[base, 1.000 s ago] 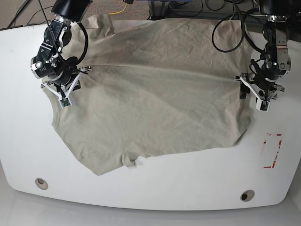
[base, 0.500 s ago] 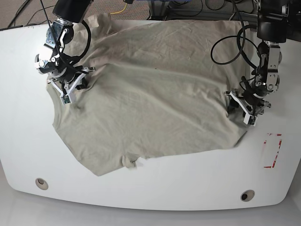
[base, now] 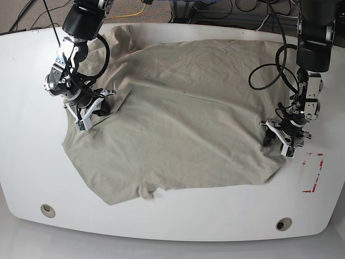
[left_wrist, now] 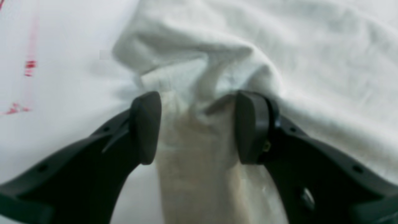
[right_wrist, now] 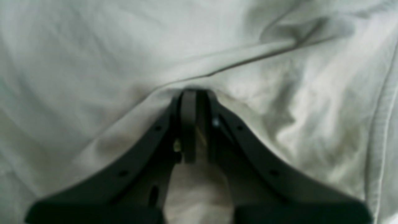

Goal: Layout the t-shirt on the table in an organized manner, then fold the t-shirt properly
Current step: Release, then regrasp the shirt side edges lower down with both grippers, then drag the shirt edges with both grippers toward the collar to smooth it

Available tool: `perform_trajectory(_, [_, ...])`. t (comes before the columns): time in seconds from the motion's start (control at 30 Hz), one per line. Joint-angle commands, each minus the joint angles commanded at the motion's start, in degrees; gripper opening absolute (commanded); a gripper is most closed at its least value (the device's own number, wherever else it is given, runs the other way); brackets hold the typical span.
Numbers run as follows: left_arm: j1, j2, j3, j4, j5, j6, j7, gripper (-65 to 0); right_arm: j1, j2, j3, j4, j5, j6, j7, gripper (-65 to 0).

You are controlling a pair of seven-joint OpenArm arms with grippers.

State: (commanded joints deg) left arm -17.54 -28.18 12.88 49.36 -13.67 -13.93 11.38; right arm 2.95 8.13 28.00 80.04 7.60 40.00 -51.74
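Spreading across most of the white bench [base: 27,162], the beige t-shirt [base: 183,113] lies wrinkled and roughly flat, its lower hem running near the front edge and one corner reaching toward the red tape rectangle [base: 312,172]. On the base view's right, the left gripper [base: 287,139] sits low at the shirt's edge; the wrist view shows its jaws parted at a medium gap with a bunched ridge of cloth standing between the 2 pads [left_wrist: 146,127], fabric touching both but not squeezed flat. Red marks show faintly on the bench beside it. Over on the base view's left, the right gripper [base: 86,110] presses at the shirt's side, and its wrist view shows the jaws drawn nearly together, pinching a fold of the t-shirt right at the tips, with a crease running away across the cloth. 2 round grommet holes [base: 47,210] sit along the front of the bench, clear of the fabric.
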Motion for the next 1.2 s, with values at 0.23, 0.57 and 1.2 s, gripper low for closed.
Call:
perform_trajectory(0.23, [-0.6,-2.0,-0.2,1.2,-0.1,-4.0,-0.1,-29.6,-3.6,0.5,0.0,5.8,0.1,0.00,0.0,-60.1])
perform_trajectory(0.57, [1.7,-4.0,-0.4,12.6,-0.3,-5.7,0.4,-29.6,-4.4,0.4,-0.3,14.8,0.4,0.00,-3.8,-57.4])
perform_trajectory(1.2, [29.7,0.6,-21.2,55.9,-5.6,-7.7,22.1,-29.6,-12.2,-1.6,9.1,30.1,2.9,0.00,-12.8,-28.7])
